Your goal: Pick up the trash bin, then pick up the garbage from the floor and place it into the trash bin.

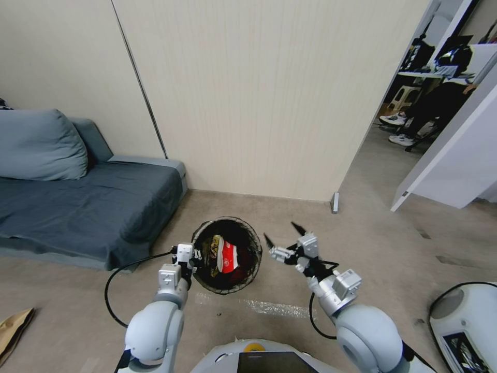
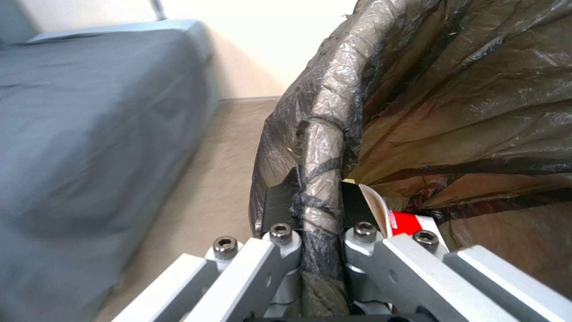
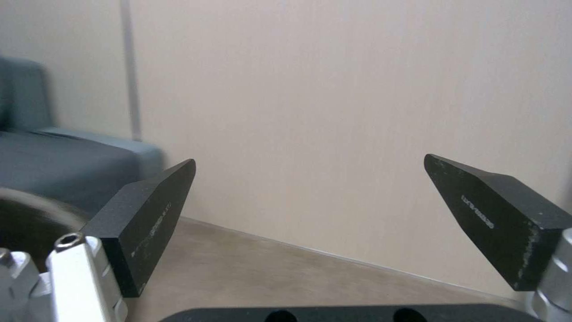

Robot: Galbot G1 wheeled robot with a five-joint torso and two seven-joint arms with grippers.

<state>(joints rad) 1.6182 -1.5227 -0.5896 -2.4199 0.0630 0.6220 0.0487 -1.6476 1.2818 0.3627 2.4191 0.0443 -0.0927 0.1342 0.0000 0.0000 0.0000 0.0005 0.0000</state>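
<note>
The trash bin (image 1: 248, 235), a round bin with a dark liner over its rim, sits in front of me near the wall. My left gripper (image 1: 195, 257) is shut on its near-left rim. In the left wrist view the gripper (image 2: 319, 193) clamps the liner-wrapped rim (image 2: 325, 134). Garbage lies inside: a red-and-white packet (image 1: 227, 255) (image 2: 406, 221) and a yellow wrapper (image 1: 211, 248). My right gripper (image 1: 282, 233) (image 3: 310, 179) hovers open and empty just right of the bin. A crumpled brown paper bag (image 1: 13, 329) lies on the floor at far left.
A blue-grey sofa (image 1: 88, 207) with a cushion stands to the left against a beige wall (image 1: 269, 93). A strip of clear film (image 1: 269, 309) lies on the floor before me. An open doorway (image 1: 393, 150) is at right, and a white machine (image 1: 466, 321) at lower right.
</note>
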